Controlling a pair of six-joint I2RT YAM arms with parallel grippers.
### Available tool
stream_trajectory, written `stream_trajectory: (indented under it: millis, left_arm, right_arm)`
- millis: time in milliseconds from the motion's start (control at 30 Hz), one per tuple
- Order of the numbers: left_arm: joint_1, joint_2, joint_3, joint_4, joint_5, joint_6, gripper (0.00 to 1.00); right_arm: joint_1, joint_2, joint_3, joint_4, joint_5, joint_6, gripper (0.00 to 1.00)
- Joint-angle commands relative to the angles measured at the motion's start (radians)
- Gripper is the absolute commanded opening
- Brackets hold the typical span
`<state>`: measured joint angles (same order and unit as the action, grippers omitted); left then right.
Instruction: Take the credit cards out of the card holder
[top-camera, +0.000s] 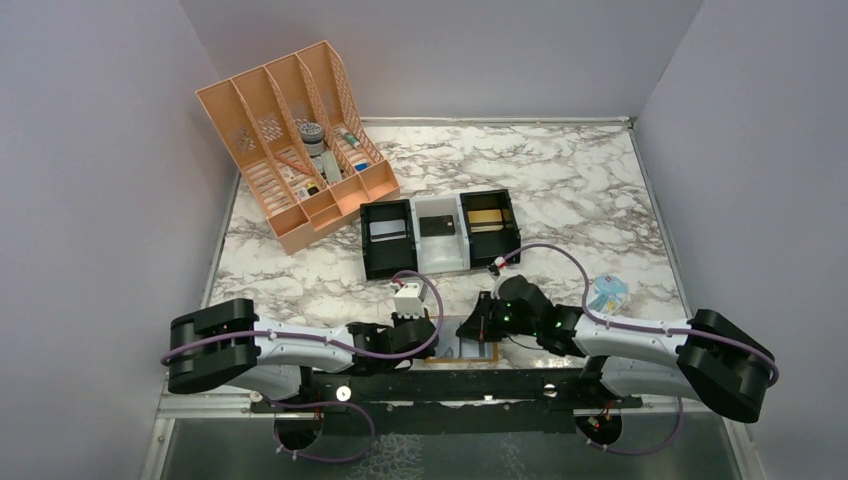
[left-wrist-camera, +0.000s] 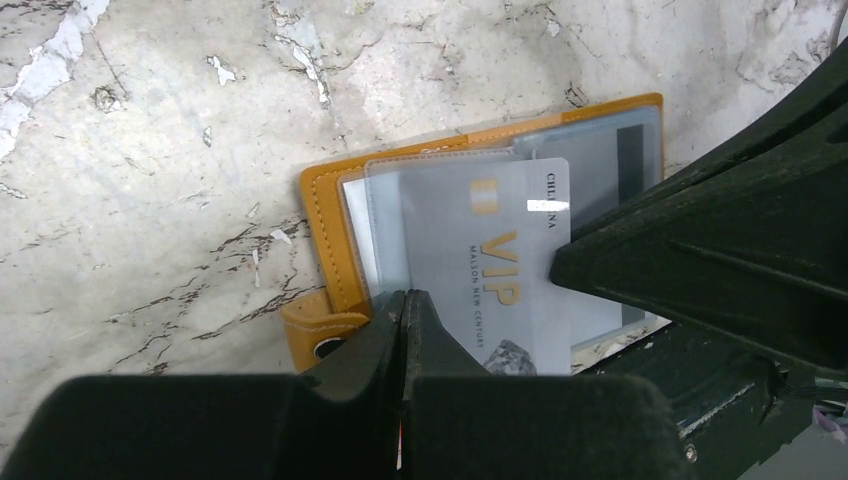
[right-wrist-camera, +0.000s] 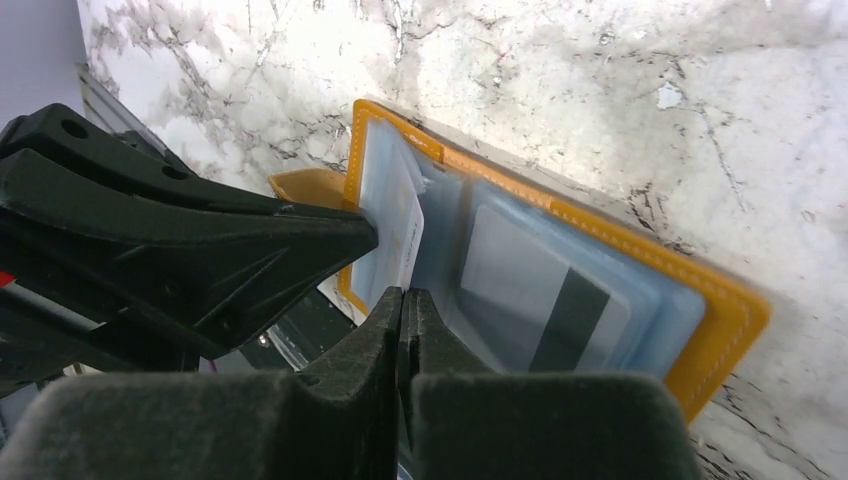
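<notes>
at the marble table (left-wrist-camera: 150, 150)'s near edge, the card holder (left-wrist-camera: 322, 225) is lying open. the left gripper (left-wrist-camera: 404, 300) is clenching shut at a clear sleeve (left-wrist-camera: 385, 230); the right gripper (right-wrist-camera: 404, 298) is seemingly pinching the vip credit card (left-wrist-camera: 490, 270)'s edge. thin, stiff, slippery: gripping its bare edge is looking wisest.

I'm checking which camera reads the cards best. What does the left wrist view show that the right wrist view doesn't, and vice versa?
Left wrist only: gold VIP lettering on the credit card. Right wrist only: the striped card unblocked, plus the wall. Both: the open card holder on the marble table, with left gripper and right gripper shut at it.
</notes>
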<state>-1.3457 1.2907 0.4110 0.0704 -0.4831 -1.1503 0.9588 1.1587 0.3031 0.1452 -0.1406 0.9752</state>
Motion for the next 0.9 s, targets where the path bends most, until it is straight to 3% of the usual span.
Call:
stream_trajectory:
  millis: [0,700,733,867]
  left_arm:
    - [-0.003,0.044,-0.025,-0.078,0.004,0.004,0.0]
    - [-0.003,-0.011,-0.02,-0.082,-0.015,0.03,0.0]
    - [-0.003,-0.027,-0.014,-0.069,-0.011,0.054,0.01]
    - [-0.003,-0.089,0.013,0.019,0.019,0.138,0.22]
  right_arm:
    - [-0.024,-0.056,-0.013,-0.046,-0.022,-0.018,0.01]
    - [-0.173,-0.083,0.008,-0.193,-0.079,-0.18,0.01]
    - [-0.173,-0.07,0.01,-0.185,-0.091,-0.18,0.01]
    - [-0.174,-0.011,0.013,-0.127,-0.148,-0.177,0.01]
